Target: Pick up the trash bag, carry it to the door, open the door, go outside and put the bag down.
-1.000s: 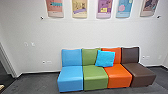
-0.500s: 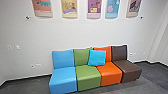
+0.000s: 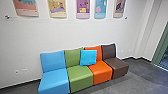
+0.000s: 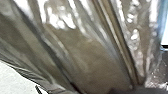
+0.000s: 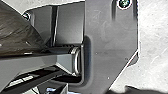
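From my head camera I face a pale wall (image 3: 60, 35) with a row of joined seats against it: a blue seat (image 3: 53, 81), a green seat (image 3: 80, 73), an orange seat (image 3: 101, 71) and a brown seat (image 3: 116, 64). A bright blue cushion (image 3: 88, 57) leans where the green and orange backs meet. Posters (image 3: 82, 8) hang above. Beyond the brown seat lies open dark floor (image 3: 138, 72), and at the picture's right edge stands a green frame (image 3: 162, 41). It may belong to the door I need; I cannot be sure from here. I judge that I am on the carrying step, with the door unopened by me and the bag not yet set down.

In my left wrist view the trash bag (image 4: 87, 55) looms close, glossy and brownish, its film drawn into long pleats that run together near the lower edge. That gathering suggests my left gripper has hold of it, but whether it is pinching the film I cannot tell.

In my right wrist view part of the bag hangs beside my own dark plate (image 5: 110, 47). I cannot tell whether my right gripper is spread or pressed together.

The next move, I judge, calls for a steady base and clearance from the seats, since such thin film could snag or swing.
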